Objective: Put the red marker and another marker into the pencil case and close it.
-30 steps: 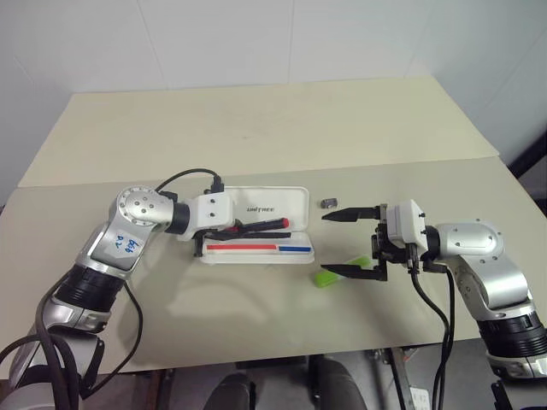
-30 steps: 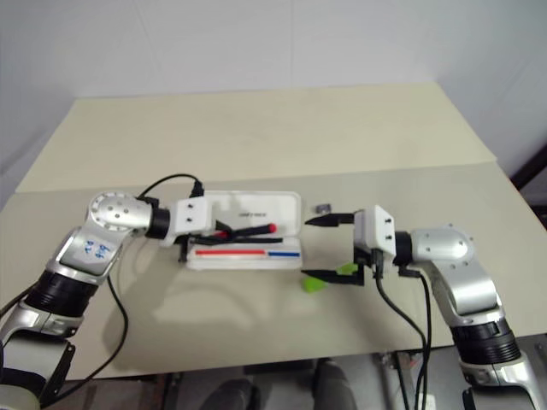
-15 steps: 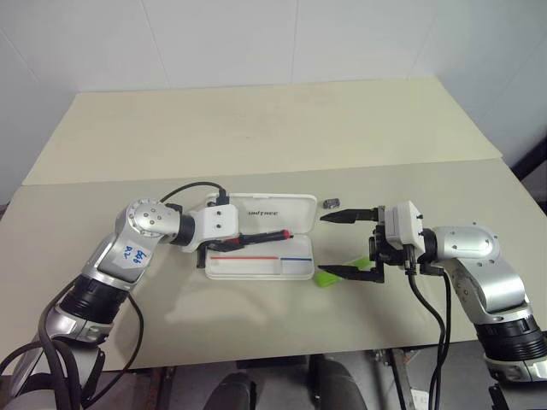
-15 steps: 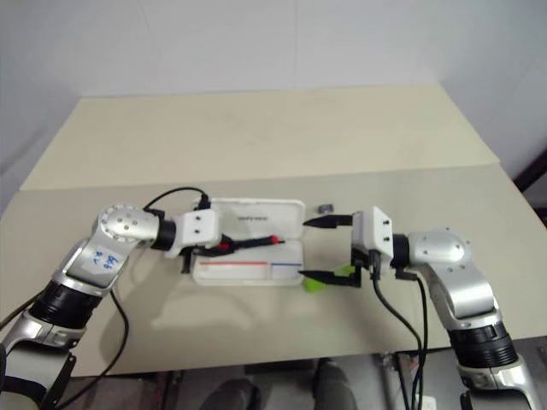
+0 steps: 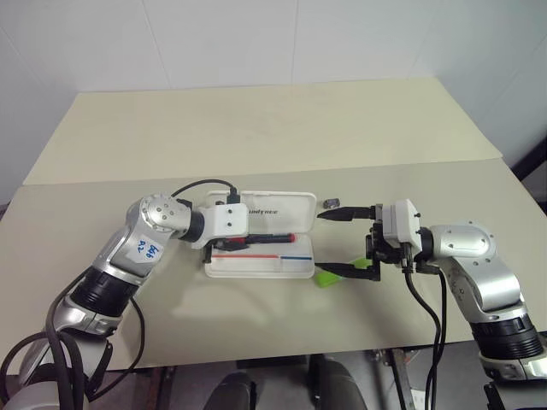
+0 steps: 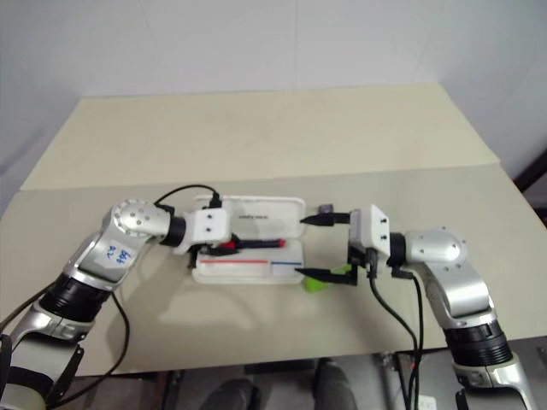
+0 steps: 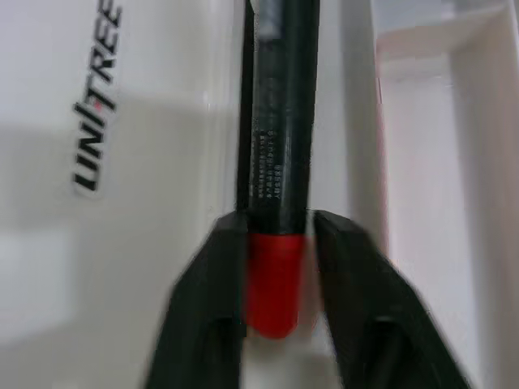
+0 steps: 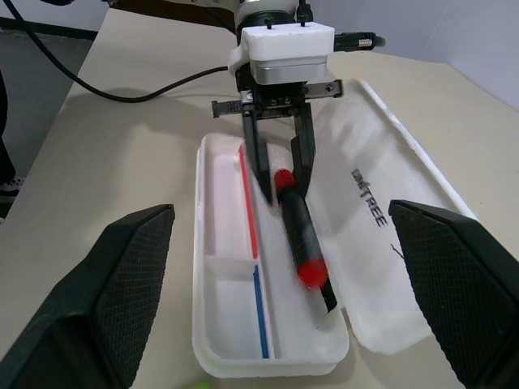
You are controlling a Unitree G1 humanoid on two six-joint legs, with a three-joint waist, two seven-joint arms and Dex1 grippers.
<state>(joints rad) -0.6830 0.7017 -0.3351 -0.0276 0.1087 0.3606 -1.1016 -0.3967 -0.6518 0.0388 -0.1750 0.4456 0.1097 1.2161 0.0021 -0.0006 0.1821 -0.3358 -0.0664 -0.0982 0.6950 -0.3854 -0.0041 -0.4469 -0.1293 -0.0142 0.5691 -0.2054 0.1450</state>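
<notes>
One marker going in: left end effector (image 8: 281, 182) loosely straddles the red marker (image 8: 302, 235) inside the pencil case (image 8: 243, 324); right end effector (image 5: 344, 242) spread wide, green highlighter (image 5: 326, 277) next.

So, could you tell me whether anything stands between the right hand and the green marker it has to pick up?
Nothing visible does. The green marker lies on the table just off the open pencil case's corner, right under the right hand's lower finger, which crosses over it. The small grey block sits apart, farther back.
</notes>
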